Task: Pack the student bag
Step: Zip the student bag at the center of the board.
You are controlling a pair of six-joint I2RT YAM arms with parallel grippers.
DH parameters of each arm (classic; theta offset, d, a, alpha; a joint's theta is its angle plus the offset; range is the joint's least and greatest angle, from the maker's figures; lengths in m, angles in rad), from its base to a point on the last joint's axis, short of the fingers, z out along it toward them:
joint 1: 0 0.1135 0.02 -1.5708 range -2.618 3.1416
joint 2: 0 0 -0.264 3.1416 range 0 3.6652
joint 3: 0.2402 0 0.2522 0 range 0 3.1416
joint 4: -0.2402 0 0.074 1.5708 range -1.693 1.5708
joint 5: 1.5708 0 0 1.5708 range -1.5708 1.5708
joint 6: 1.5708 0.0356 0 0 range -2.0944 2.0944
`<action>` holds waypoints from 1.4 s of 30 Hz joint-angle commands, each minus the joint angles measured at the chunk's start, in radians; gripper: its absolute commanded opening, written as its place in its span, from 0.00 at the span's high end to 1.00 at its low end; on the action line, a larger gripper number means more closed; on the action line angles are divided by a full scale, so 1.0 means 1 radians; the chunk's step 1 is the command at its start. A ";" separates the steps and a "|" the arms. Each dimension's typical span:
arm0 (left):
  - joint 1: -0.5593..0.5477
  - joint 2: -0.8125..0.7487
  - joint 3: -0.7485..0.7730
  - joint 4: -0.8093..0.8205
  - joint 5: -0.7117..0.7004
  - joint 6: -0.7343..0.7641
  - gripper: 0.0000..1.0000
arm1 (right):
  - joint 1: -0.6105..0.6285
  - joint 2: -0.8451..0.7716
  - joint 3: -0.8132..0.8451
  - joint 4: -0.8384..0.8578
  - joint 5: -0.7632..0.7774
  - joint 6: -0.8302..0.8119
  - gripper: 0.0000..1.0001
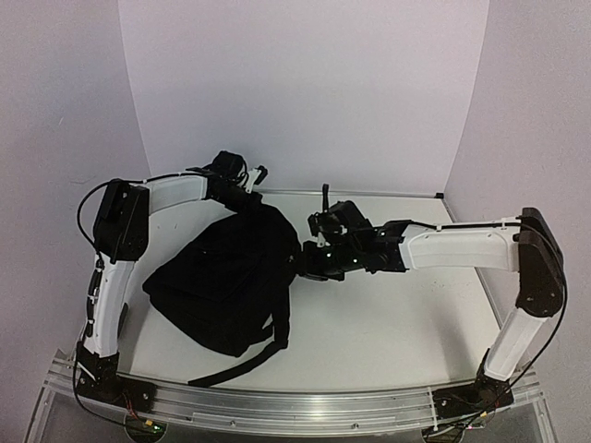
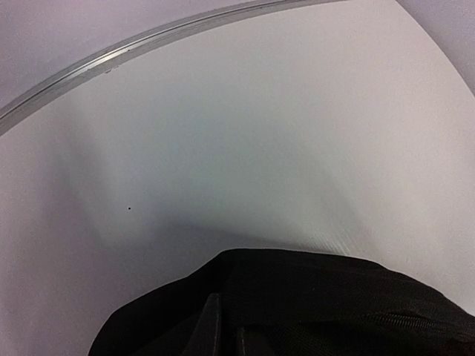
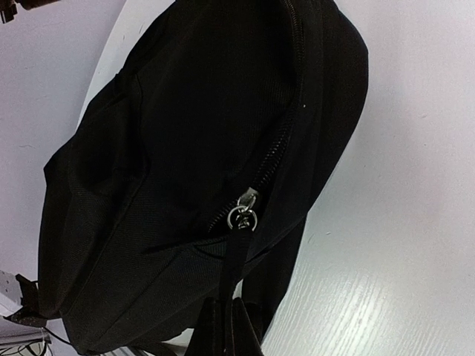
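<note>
At the left, the left arm (image 1: 171,191) reached over the far-left part of the white table (image 1: 397,314), and the left gripper (image 1: 242,192) sat at the far top end of the student bag (image 1: 222,277). Its wrist view showed the dark fingers (image 2: 209,326) drawn almost together with black bag fabric bunched around them, so it was pinched narrow on the bag's top edge. The bag lay left of centre on the table, its top toward the far side, with a shoulder strap (image 1: 242,365) trailing off its near end toward the metal rail (image 1: 295,401). On the bag's right side a zip ran along the edge, its metal slider (image 3: 243,211) carrying a black pull strap (image 3: 236,256). The right gripper (image 3: 225,322), on the right arm (image 1: 452,247) reaching in from the right, was clamped shut on that strap's end, just beside the bag's right edge
</note>
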 commanded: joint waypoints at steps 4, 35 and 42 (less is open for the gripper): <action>0.060 -0.007 0.044 0.047 -0.106 -0.143 1.00 | 0.028 0.034 0.011 0.042 0.014 0.068 1.00; 0.031 -0.529 -0.576 0.090 0.154 -0.437 0.35 | -0.395 0.038 0.185 -0.087 0.015 -0.291 0.49; 0.042 -0.731 -0.839 0.105 0.174 -0.548 0.14 | -0.183 -0.135 0.162 -0.163 0.080 -0.359 0.29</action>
